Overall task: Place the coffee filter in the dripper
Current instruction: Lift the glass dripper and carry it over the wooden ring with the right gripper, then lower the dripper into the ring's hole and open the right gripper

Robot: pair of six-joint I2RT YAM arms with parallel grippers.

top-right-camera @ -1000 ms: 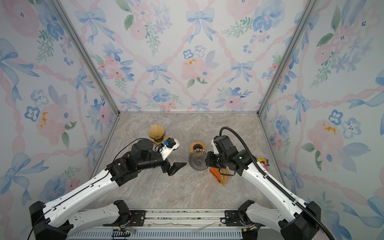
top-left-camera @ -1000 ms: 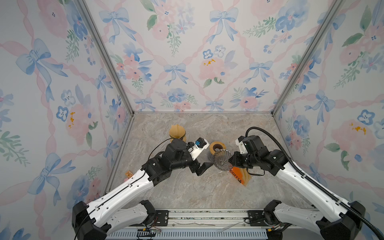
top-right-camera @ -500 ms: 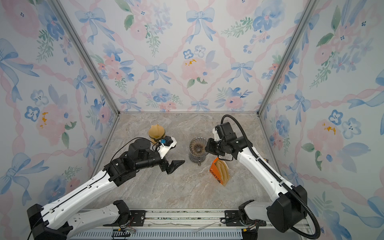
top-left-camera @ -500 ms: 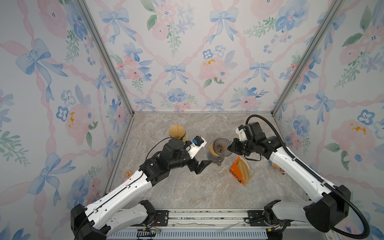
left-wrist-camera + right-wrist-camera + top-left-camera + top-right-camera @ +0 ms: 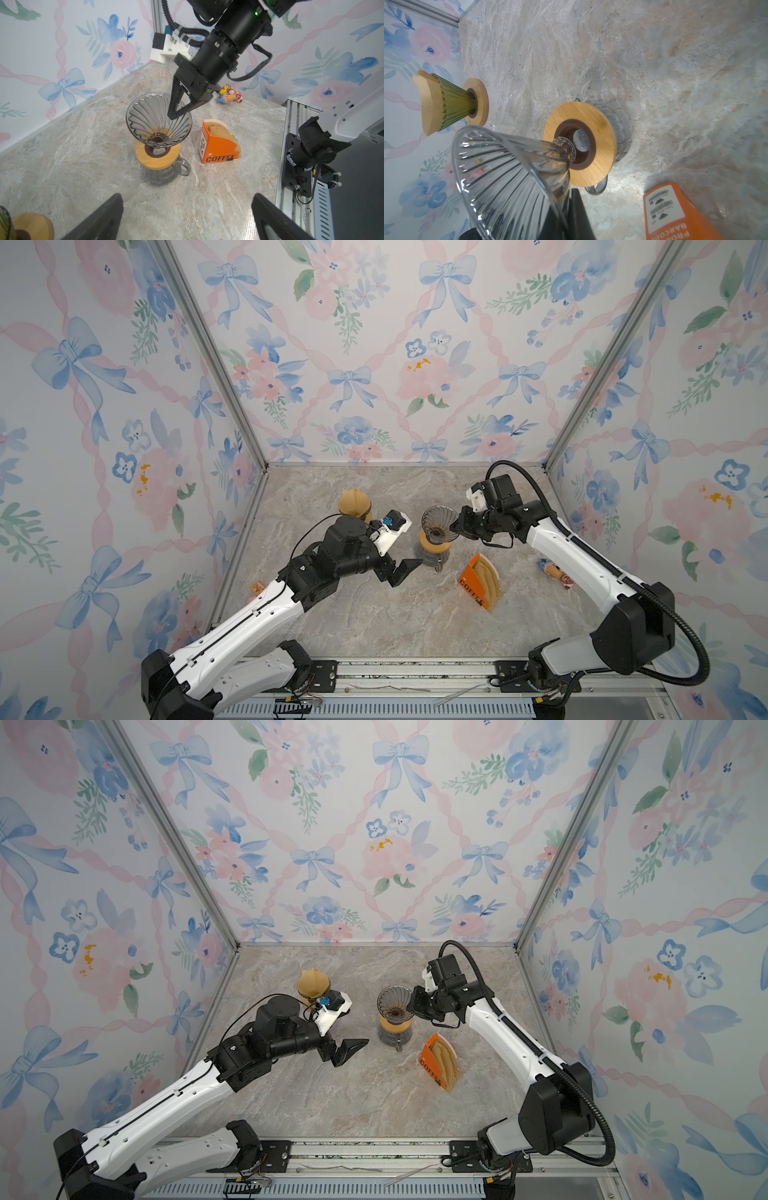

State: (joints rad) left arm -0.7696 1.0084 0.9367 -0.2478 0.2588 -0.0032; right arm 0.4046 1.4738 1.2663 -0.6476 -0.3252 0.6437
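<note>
My right gripper [image 5: 456, 526] [image 5: 173, 116] is shut on the rim of the smoky ribbed glass dripper [image 5: 438, 520] [image 5: 394, 1001] [image 5: 158, 122] [image 5: 508, 172]. The dripper's narrow end meets the hole of a wooden collar [image 5: 158, 159] [image 5: 600, 133] on a glass carafe [image 5: 164, 175]. The dripper holds no paper. Brown coffee filters [image 5: 489, 581] [image 5: 220, 128] stand in an orange COFFEE box [image 5: 471, 587] [image 5: 432, 1065] [image 5: 218, 145] [image 5: 670, 209] right of the carafe. Left of the carafe, my left gripper [image 5: 399, 572] [image 5: 345, 1050] [image 5: 187, 218] stands open and empty.
A green dripper [image 5: 452, 108] with a tan paper filter [image 5: 353, 502] [image 5: 312, 982] in it stands at the back left on its own wooden collar. Small toy figures [image 5: 555, 572] [image 5: 229, 96] lie near the right wall. A metal rail [image 5: 415, 672] runs along the front edge.
My right gripper has carried the dripper back from in front of the carafe and turned it upright over the wooden collar. The left arm has drawn slightly back, still open.
</note>
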